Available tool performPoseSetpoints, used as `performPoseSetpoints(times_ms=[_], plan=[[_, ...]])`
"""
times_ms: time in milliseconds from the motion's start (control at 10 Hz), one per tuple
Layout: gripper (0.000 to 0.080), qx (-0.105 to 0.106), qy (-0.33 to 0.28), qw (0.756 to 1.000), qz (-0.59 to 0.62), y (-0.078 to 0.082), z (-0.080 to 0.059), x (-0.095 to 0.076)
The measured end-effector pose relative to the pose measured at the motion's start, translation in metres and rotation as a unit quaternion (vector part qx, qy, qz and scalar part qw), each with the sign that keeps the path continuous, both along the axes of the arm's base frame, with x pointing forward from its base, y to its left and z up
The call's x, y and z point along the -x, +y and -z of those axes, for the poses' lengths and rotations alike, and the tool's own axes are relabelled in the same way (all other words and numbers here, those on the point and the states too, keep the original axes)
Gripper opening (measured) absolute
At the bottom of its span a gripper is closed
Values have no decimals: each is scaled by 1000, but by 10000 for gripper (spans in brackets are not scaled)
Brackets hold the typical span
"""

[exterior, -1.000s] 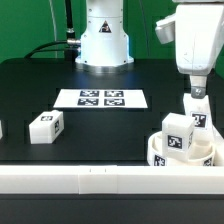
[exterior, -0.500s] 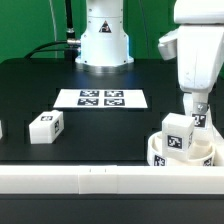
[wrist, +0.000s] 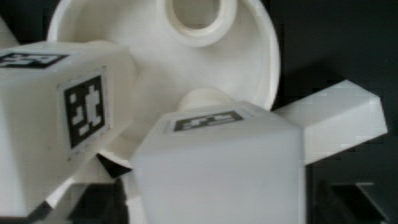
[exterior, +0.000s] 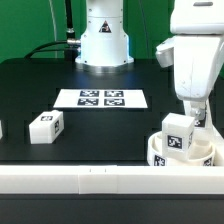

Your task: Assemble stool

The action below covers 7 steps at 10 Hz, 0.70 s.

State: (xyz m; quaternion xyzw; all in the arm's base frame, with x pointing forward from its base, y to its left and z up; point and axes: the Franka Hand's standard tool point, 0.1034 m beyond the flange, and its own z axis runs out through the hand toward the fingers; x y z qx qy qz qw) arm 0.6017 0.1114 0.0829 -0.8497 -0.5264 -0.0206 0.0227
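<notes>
— What lies under the marker board [exterior: 101, 98]?
— A black table [exterior: 40, 85], matte, under soft light.
— And behind the board?
— A green wall [exterior: 30, 20], with a dark cable [exterior: 66, 22] hanging before it.
— In front of it?
— A long white rail [exterior: 80, 178] along the table's near edge.

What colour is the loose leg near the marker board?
White leg, black-and-white tag; exterior view.
</notes>
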Motion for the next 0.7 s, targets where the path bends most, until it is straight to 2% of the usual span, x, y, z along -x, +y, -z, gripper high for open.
performPoseSetpoints(times_ms=[100, 200, 400, 700], plan=[[481, 0, 0, 1000, 7, 0, 0, 0], [339, 0, 1, 1000, 14, 0, 0, 0], [340, -1, 2, 999, 34, 0, 0, 0], [340, -11, 12, 988, 156, -2, 1, -2]])
